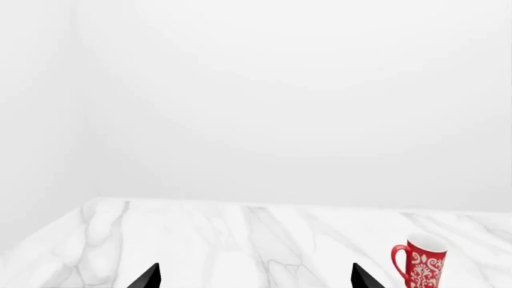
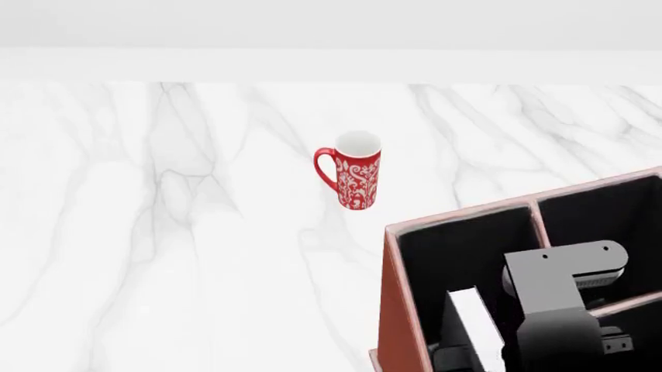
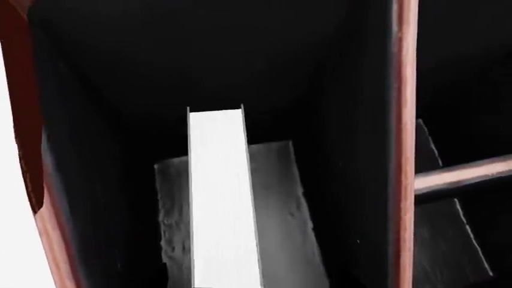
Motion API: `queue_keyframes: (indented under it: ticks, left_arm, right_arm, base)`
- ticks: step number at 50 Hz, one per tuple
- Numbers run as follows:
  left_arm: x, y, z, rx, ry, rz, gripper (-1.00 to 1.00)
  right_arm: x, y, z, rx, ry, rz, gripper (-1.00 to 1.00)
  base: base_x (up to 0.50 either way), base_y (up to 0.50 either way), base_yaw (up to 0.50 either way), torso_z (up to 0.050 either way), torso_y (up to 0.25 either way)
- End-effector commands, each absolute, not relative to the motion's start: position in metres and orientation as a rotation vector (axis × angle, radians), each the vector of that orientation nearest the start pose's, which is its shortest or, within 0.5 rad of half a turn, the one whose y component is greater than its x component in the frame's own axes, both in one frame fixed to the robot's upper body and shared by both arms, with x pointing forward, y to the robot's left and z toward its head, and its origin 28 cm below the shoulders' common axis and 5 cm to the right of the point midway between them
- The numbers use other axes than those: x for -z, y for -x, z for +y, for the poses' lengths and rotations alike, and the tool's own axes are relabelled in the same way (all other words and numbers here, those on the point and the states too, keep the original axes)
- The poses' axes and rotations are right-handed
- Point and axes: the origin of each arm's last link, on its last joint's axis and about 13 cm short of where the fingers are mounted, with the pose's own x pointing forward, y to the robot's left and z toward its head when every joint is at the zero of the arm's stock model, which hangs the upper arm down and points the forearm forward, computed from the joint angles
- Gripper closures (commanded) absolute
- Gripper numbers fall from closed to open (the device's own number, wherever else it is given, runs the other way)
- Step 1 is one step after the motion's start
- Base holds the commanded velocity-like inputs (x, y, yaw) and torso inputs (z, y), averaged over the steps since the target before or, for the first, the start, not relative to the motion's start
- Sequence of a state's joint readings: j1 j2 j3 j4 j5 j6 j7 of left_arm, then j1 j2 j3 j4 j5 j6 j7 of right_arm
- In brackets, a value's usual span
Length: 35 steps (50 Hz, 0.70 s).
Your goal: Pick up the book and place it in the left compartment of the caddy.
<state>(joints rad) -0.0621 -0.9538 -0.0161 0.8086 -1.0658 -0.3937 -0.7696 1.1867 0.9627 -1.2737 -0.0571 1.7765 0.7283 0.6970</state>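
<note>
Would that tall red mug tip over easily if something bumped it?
Probably fairly easily: the mug is tall and narrow, standing upright and alone on the smooth marble table. It looks empty, so likely light. The side handle might stop it rolling far.

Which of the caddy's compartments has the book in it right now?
The left compartment, the long slot along the caddy's mug-side wall. The book stands in it, white page edges showing; the visible right-hand sections hold no book.

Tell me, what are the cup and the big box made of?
The mug looks like glazed ceramic: red and white, with a smooth rim. The caddy looks like reddish-brown leather, with a matte black lining inside. It is a render, so this is a guess.
</note>
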Motion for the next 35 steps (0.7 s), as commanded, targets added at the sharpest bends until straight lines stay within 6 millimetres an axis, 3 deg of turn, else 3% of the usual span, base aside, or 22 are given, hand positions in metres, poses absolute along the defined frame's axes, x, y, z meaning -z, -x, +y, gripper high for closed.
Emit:
queue_keyframes:
  ticks: [1,16,35]
  left_arm:
    - [-0.194,-0.169,0.276,-0.092,-0.004,-0.133,-1.0]
    - [-0.194,-0.169,0.276,-0.092,-0.004,-0.132,-1.0]
    - [-0.195,-0.168,0.276,-0.092,-0.004,-0.134,-1.0]
  right_arm:
    - [-0.175,-0.263,-0.173,-0.083,0.125,0.798,-1.0]
    - [-0.18,-0.262,-0.172,-0.083,0.137,0.781,-1.0]
    - [-0.217,-0.247,-0.166,-0.103,0.118,0.65,-1.0]
  base:
    - [0.0,0.0,0.0,0.0,0.0]
    - [0.0,0.0,0.0,0.0,0.0]
    - [0.0,0.0,0.0,0.0,0.0]
